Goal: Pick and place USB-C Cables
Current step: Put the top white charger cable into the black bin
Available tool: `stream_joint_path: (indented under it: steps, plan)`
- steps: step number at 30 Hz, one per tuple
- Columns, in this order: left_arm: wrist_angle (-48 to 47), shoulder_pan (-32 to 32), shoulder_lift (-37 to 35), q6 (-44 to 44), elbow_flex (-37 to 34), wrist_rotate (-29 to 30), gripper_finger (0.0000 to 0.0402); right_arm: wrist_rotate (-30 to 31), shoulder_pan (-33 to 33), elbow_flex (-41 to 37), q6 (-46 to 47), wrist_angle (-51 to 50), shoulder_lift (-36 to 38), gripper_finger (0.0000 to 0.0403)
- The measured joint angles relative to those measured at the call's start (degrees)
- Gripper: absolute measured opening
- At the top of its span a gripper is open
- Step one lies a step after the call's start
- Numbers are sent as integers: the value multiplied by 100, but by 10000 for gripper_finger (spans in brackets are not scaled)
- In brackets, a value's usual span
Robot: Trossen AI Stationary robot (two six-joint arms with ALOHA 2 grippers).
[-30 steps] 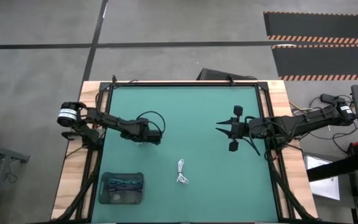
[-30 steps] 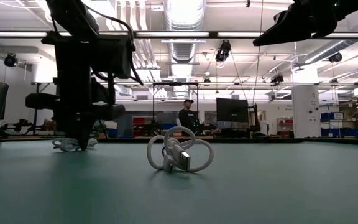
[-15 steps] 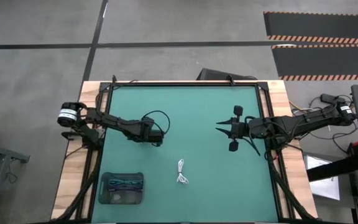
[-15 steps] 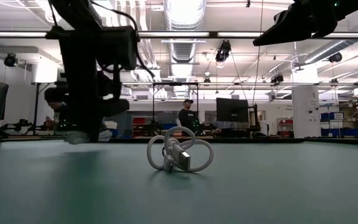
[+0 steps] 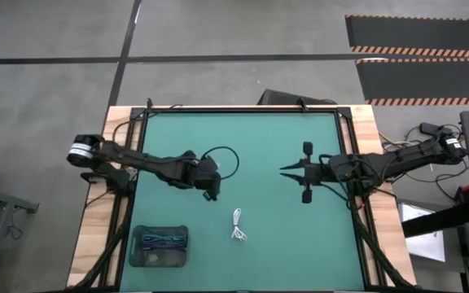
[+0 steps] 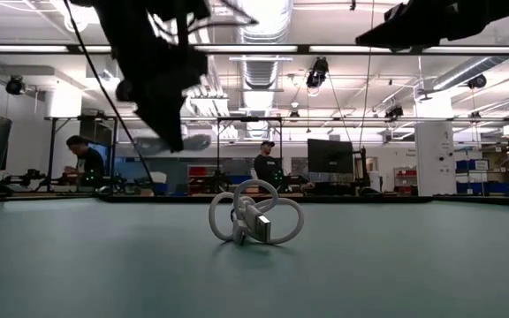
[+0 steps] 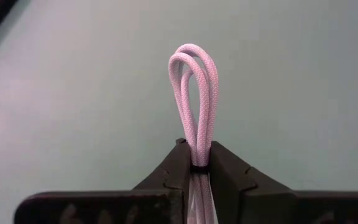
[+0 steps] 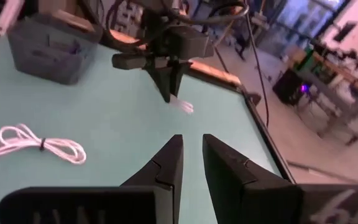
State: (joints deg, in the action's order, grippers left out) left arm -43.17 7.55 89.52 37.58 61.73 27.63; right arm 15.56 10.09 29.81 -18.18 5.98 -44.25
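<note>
My left gripper (image 7: pixel 194 155) is shut on a white coiled USB-C cable (image 7: pixel 193 93) and holds it above the green table, left of centre (image 5: pixel 208 192). In the right wrist view this cable (image 8: pixel 183 106) pokes out below those fingers. A second white USB-C cable (image 5: pixel 238 225) lies on its side on the mat, nearer the front edge, also in the low view (image 6: pixel 254 216). My right gripper (image 8: pixel 191 155) hovers high over the table's right half (image 5: pixel 283 170), its fingers a small gap apart with nothing between them. My left gripper pinches the white cable's bundled strands (image 7: pixel 196 149) between its two fingers, several strands together. The looped end (image 7: pixel 194 59) sticks out past the fingertips. The fingers slant down at the table. The cable hangs clear of the mat (image 6: pixel 173 141).
A dark see-through plastic bin (image 5: pixel 159 247) with dark cables inside stands at the table's near left corner. The mat around the loose cable is bare. Wooden borders and black rails (image 5: pixel 357 203) frame the mat. People stand in the room beyond the table.
My left gripper has risen from the mat with the white cable, lifting it clear, moved toward the table's centre, and rolled about its own axis. My right gripper has stayed in place and its fingers have drawn closer together.
</note>
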Motion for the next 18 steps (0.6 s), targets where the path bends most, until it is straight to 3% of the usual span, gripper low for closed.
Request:
stream_joint_path:
  steps: [11, 18]
  plan:
    - [75, 892, -237, -1848, 692, -301, 24, -97, -2, -198, -133, 546, 0, 52]
    - [45, 1301, -376, -2164, 866, -683, 24, -56, -1, -198, -124, 548, 0, 52]
